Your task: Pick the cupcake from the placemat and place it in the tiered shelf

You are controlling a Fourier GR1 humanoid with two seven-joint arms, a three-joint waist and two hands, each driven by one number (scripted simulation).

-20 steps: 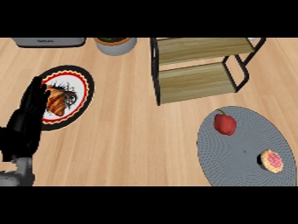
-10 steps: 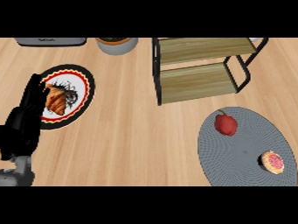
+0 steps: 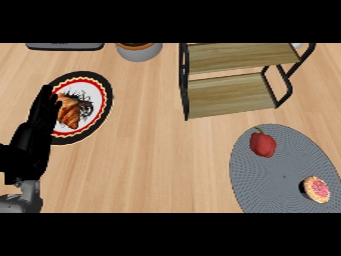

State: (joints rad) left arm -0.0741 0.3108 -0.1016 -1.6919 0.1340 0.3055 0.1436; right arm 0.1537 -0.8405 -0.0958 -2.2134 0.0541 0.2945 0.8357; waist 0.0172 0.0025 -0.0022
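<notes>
— On the grey placemat (image 3: pixel 284 165), what sits there?
— The cupcake (image 3: pixel 317 189) near its right edge, a red pepper (image 3: pixel 262 143) further up
— And the tiered shelf (image 3: pixel 232 82)?
— Beyond the mat, nothing on its boards
— Hands?
— Left hand (image 3: pixel 31 142) raised at the left, fingers straight, overlapping the croissant plate (image 3: pixel 95 107); right hand unseen

Cupcake (image 3: pixel 317 189), pink-topped, lies on grey round placemat (image 3: pixel 276 172), far right of the fingers (image 3: pixel 44 107); wooden tiered shelf (image 3: pixel 228 80) stands upright beyond it.
</notes>
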